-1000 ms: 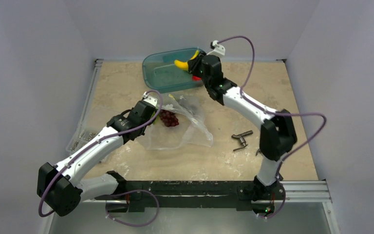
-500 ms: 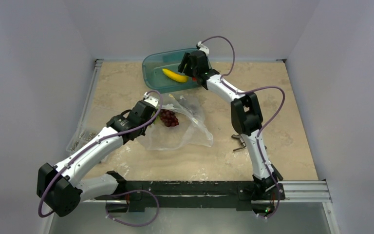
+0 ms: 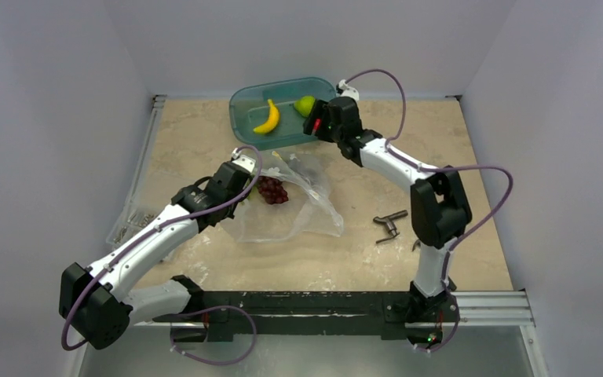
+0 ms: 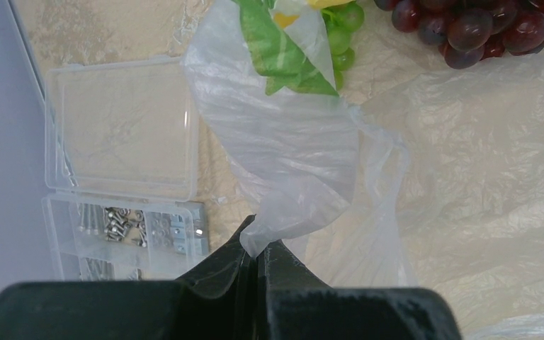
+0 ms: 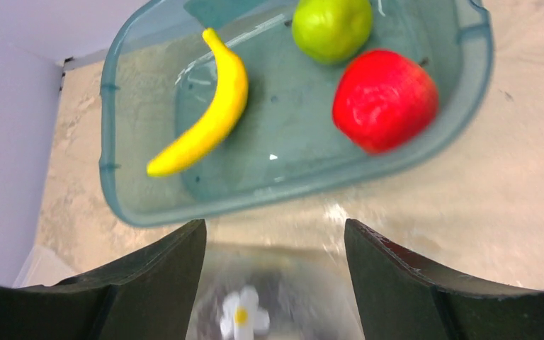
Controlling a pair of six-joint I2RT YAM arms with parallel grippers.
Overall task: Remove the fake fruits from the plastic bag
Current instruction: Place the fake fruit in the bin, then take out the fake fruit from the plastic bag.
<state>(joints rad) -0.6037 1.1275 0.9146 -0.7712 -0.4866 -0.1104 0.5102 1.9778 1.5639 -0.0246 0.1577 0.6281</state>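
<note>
The clear plastic bag (image 3: 290,212) lies crumpled mid-table. My left gripper (image 4: 258,248) is shut on a bunched fold of the plastic bag (image 4: 297,156), holding it up. Dark purple grapes (image 3: 272,190) sit at the bag's mouth, and these purple grapes (image 4: 474,25) lie beside green grapes (image 4: 343,35) under the film. The yellow banana (image 5: 202,113) and green apple (image 5: 331,27) lie in the teal tub. My right gripper (image 5: 275,234) hangs open and empty over the tub's near rim. From above, the banana (image 3: 266,117) and apple (image 3: 305,105) show left of the right gripper (image 3: 318,126).
The teal tub (image 3: 243,106) at the back also holds a red fruit (image 5: 384,99). A flat clear box of metal parts (image 4: 120,219) lies at the left table edge. A small metal tool (image 3: 390,224) lies right of the bag. A blurred white flower shape (image 5: 241,315) shows below my right gripper.
My right gripper opened and let the banana go; it now lies in the tub. The right arm came down. The left arm and bag have not moved.
</note>
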